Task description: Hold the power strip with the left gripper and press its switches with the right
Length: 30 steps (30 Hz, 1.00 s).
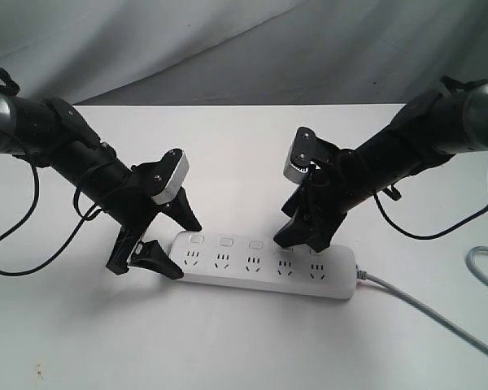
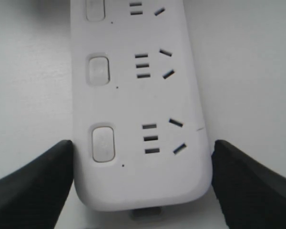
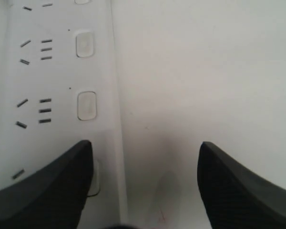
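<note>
The white power strip (image 1: 264, 266) lies flat on the white table, its grey cord (image 1: 427, 311) running off to the right. My left gripper (image 1: 189, 252) straddles the strip's left end. In the left wrist view its black fingers (image 2: 43, 181) press against both long sides of the strip (image 2: 138, 181), beside the end switch (image 2: 103, 143). My right gripper (image 1: 306, 237) is open over the strip's right part. One finger (image 3: 52, 186) rests on the strip and partly covers a switch (image 3: 94, 181); the other hangs over bare table. Three switches (image 1: 225, 241) show in the exterior view.
A second grey cable (image 1: 481, 270) loops at the table's right edge. Black cables (image 1: 32, 203) hang from both arms. A grey cloth backdrop (image 1: 244, 41) closes off the far side. Bare white table (image 1: 244, 349) lies in front of the strip.
</note>
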Tool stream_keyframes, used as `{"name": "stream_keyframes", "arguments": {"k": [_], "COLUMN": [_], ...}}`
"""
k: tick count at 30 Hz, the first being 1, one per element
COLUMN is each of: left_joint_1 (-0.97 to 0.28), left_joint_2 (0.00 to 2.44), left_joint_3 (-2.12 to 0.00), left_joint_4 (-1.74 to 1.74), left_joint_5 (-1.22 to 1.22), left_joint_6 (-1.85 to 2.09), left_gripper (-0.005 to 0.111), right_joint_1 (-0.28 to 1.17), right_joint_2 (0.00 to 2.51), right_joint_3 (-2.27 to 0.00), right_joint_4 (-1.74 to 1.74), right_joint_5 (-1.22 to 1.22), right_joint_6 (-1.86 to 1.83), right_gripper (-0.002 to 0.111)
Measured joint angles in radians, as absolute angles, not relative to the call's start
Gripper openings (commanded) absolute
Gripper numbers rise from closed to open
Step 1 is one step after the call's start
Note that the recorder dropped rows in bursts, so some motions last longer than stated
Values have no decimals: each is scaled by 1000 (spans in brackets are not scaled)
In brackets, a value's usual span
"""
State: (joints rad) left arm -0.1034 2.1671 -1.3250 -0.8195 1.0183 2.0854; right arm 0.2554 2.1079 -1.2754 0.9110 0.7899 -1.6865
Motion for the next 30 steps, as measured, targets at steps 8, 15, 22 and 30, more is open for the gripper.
{"name": "stream_keyframes", "arguments": {"k": [8, 15, 22, 30], "left_joint_1": [-103, -103, -103, -103], "left_joint_2": [2167, 2167, 2167, 2167], "left_joint_3": [-1325, -1325, -1325, -1325], "left_joint_4": [-820, -820, -820, -820], "left_joint_5": [1018, 1018, 1018, 1018], "left_joint_6": [2085, 2085, 2085, 2085], "left_gripper": [34, 34, 34, 34], "right_joint_1": [255, 255, 255, 307], "right_joint_2": [2103, 2093, 2087, 2071], "right_joint_3": [-1275, -1248, -1241, -1241], "right_joint_4": [888, 884, 876, 766], "right_joint_5": [777, 735, 723, 678], "right_joint_6": [-1672, -1671, -1668, -1624], "right_gripper": [59, 59, 59, 59]}}
